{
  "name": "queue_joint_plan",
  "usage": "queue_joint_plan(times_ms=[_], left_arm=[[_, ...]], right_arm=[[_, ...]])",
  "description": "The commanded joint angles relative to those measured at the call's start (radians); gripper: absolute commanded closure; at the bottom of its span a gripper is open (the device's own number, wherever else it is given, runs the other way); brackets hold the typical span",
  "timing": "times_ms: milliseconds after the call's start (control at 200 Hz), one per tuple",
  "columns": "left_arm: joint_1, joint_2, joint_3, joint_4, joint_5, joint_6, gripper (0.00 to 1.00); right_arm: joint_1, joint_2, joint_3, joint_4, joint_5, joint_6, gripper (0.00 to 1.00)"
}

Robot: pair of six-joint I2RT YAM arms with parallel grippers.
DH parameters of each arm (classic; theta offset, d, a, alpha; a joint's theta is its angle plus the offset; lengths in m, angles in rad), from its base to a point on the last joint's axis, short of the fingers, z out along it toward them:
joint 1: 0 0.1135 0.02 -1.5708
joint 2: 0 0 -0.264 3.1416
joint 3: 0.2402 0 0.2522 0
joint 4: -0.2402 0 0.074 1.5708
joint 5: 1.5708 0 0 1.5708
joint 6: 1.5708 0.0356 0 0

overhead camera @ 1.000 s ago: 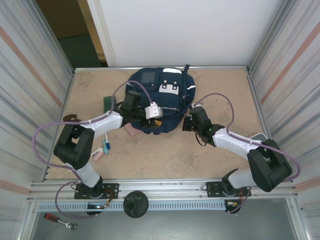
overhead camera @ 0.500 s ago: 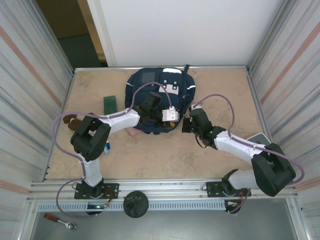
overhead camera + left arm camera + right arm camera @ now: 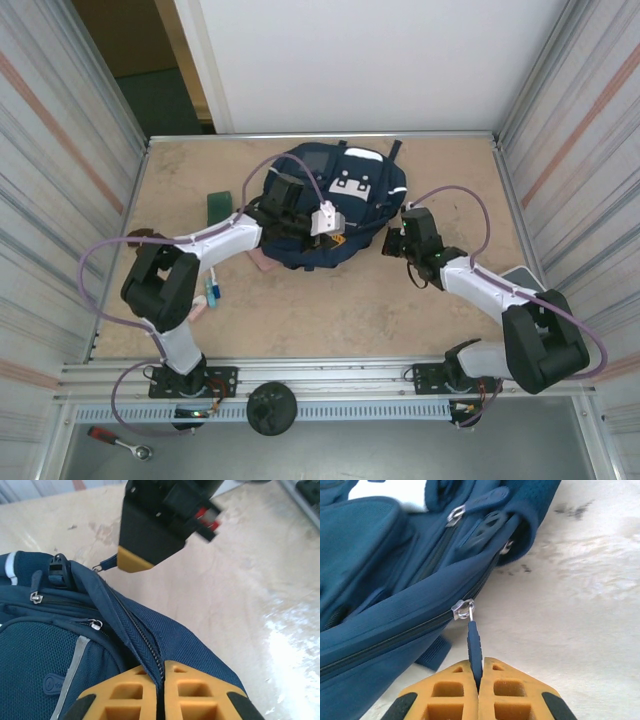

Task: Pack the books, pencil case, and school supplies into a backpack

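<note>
backpack: the big navy-blue fabric backpack with white stripes (image 3: 375,210) sits at 12 o'clock on the sandy surface (image 3: 330,320). It's slid and turned a bit toward 2 o'clock compared with a second ago.
zip: small silver slider (image 3: 462,609) with a dark blue pull tab (image 3: 474,645). The teeth behind it look shut.
right jaws: clenched on that pull tab at the bag's 4 o'clock corner, same grip as before, just carried along with the bag.
left jaws: the real change. They were apart, now they're clamped on the navy fabric right along the zip seam, on the bag's 6 o'clock side.
meaning: my guess is one arm anchors while the other tugs the zip open. Nothing looks packed yet.
leftovers: pale pink soft pencil case (image 3: 262,262) peeks out at the bag's 8 o'clock edge. The blue-and-white pen (image 3: 212,290) and the tiny pink eraser piece (image 3: 196,310) lie farther out the same way and haven't budged.
</note>
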Motion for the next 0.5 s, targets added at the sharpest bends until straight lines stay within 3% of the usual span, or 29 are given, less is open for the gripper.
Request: queue_joint_plan(times_ms=[0,190,326,496], left_arm=[[0.014,-0.082,-0.006,0.001,0.158,-0.014,0.97],[0.05,-0.099,-0.05,0.047,0.153,-0.032,0.97],[0.052,-0.084,-0.059,0.05,0.142,-0.031,0.95],[0.047,-0.059,-0.065,0.079,0.154,-0.053,0.94]], right_arm=[[-0.075,0.022,0.038,-0.095,0.107,0.002,1.0],[-0.164,0.094,0.074,-0.1,0.071,0.02,1.0],[-0.176,0.084,0.082,-0.091,-0.039,-0.021,1.0],[-0.237,0.01,0.089,-0.134,-0.252,-0.019,0.61]])
